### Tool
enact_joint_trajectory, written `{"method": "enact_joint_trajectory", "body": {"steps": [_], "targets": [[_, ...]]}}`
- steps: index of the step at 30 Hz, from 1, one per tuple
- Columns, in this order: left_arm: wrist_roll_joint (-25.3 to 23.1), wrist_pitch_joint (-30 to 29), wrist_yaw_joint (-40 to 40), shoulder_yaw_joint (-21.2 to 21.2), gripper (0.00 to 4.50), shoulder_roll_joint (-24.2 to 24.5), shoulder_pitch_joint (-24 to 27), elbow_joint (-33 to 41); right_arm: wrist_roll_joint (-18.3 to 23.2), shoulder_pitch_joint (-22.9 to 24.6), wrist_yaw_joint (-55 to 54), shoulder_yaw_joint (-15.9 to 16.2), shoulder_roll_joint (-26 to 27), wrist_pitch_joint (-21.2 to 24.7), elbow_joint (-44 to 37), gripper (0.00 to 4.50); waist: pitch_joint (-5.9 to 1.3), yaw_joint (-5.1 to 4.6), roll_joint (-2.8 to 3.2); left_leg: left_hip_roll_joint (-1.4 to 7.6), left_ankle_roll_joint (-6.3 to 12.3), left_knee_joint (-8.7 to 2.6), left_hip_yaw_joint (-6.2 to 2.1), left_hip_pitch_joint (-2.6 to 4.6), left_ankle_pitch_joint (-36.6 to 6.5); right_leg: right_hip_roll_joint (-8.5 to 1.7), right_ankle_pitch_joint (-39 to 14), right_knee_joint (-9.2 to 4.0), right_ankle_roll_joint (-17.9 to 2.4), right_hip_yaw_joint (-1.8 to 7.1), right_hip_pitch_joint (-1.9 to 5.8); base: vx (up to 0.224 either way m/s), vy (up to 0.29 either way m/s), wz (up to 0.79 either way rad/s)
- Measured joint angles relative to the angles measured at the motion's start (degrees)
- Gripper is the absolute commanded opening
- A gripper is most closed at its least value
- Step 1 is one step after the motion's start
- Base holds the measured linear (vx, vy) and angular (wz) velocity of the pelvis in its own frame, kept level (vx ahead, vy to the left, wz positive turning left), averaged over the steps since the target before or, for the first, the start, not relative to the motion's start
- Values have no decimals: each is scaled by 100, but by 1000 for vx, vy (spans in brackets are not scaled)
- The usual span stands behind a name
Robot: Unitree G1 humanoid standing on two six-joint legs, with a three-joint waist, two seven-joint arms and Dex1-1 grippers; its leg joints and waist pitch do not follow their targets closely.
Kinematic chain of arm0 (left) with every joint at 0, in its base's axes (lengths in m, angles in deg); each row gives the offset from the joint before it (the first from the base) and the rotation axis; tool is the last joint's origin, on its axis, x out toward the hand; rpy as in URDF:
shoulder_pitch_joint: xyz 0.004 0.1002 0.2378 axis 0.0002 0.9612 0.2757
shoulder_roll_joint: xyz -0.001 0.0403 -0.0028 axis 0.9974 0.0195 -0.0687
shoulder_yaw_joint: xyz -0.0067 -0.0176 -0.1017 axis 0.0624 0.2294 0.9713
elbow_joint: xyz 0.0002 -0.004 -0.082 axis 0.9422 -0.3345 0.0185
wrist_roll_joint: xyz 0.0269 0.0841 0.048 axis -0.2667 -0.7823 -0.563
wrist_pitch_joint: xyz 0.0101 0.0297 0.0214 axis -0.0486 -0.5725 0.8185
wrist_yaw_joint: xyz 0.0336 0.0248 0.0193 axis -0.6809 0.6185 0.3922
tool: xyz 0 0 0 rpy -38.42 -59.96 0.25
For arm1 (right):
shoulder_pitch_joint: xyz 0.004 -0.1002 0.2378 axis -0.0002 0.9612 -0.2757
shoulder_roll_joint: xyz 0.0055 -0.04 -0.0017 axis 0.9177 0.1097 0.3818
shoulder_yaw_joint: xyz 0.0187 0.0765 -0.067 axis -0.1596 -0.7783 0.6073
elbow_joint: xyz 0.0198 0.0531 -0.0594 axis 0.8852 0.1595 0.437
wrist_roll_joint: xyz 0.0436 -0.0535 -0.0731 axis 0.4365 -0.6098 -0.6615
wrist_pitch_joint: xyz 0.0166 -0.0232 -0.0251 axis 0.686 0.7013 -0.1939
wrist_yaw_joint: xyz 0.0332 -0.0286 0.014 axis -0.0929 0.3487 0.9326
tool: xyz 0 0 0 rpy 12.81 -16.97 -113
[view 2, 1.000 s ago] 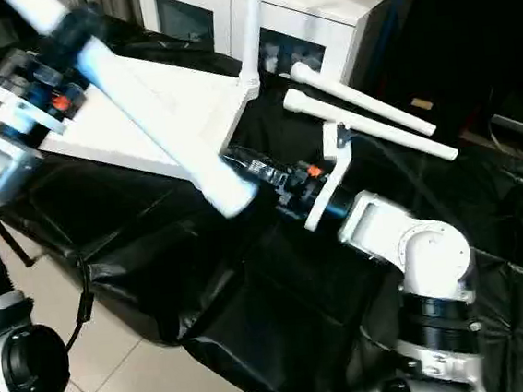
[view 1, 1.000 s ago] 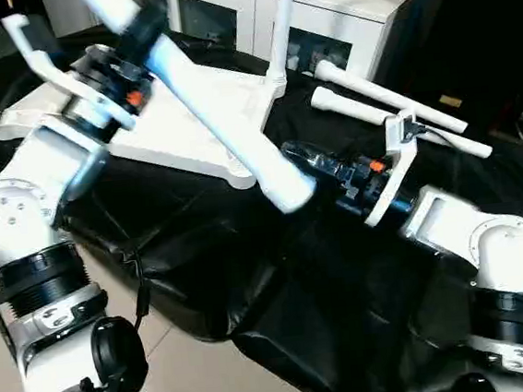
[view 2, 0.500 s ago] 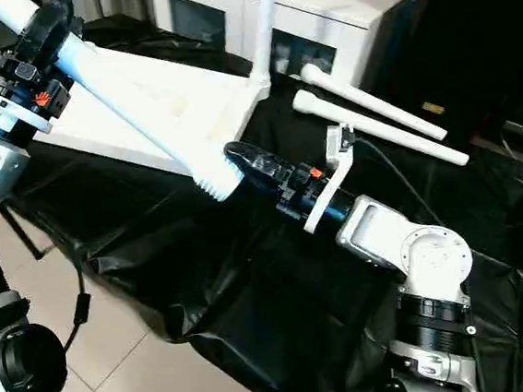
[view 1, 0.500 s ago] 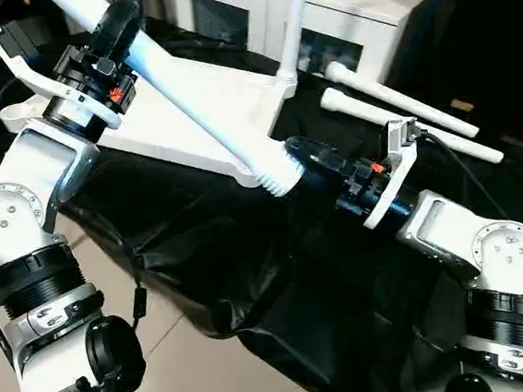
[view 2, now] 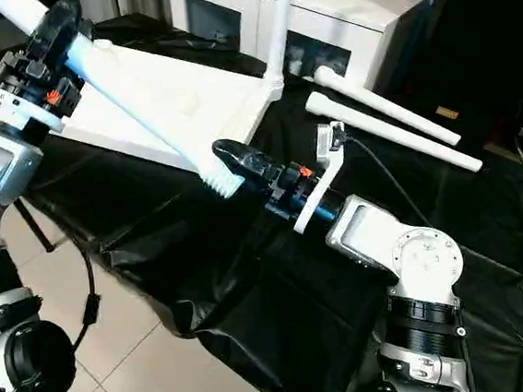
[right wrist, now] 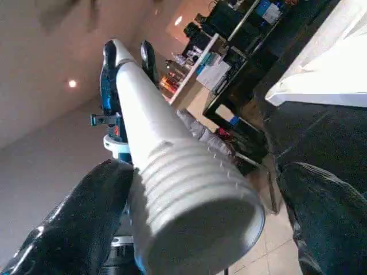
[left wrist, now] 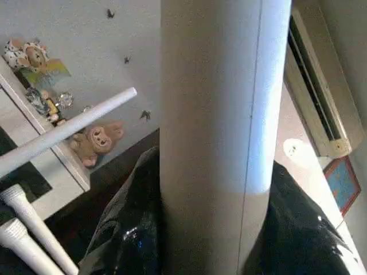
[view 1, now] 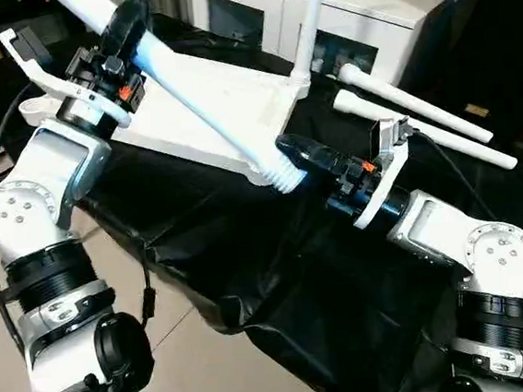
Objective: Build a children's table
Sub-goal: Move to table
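Tabletop (view 1: 206, 104): laid underside up on the black-covered surface, one leg already stood in its far corner socket.
Spare legs (view 1: 421, 116): two are laid side by side, beyond the right arm.
Held leg (view 1: 198, 109): clamped by the left gripper (view 1: 125, 33); its long axis is slanted down toward the near corner.
Threaded end (right wrist: 195, 195): placed between the spread-open fingers (right wrist: 86, 223) of the right gripper (view 1: 299, 151), which is nearer it.
Coming move: judged to be closing the right gripper on that end to take the leg from the left.
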Motion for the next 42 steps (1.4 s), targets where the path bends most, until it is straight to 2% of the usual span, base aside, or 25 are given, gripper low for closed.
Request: {"method": "enact_joint_trajectory", "body": {"steps": [11, 27, 39, 40, 42], "targets": [[45, 29, 13, 0, 172, -23, -74, -104, 81, 9, -52, 51, 2, -86, -41, 450, 0, 0, 0, 6, -4, -1, -2, -8, 6, -4, 2, 1, 1, -16, 1, 0, 0, 0], [46, 74, 87, -7, 172, -164, -75, -158, 259, 17, -88, 101, 64, -258, -47, 309, 0, 0, 0, 7, -4, -1, -2, -9, 7, -5, 2, 2, 1, -20, 4, 0, 0, 0], [75, 97, 178, -7, 172, -195, -75, -162, 344, 35, -156, 113, 66, -362, -47, 301, 0, 2, 0, 7, -4, -1, -3, -8, 8, -5, 2, 2, 1, -21, 5, 0, 0, 0], [93, 76, 218, -7, 242, -194, -78, -172, 351, 35, -172, 114, 66, -368, -47, 301, 0, 3, 1, 7, -4, -1, -3, -8, 8, -5, 2, 2, 1, -21, 5, 0, 0, 0], [267, 27, 249, 54, 244, -235, -110, -265, 367, 36, -193, 108, 66, -380, -47, 301, 0, 7, 0, 7, -5, -1, -3, -9, 8, -5, 3, 2, 2, -22, 5, 0, 0, 0]]}}
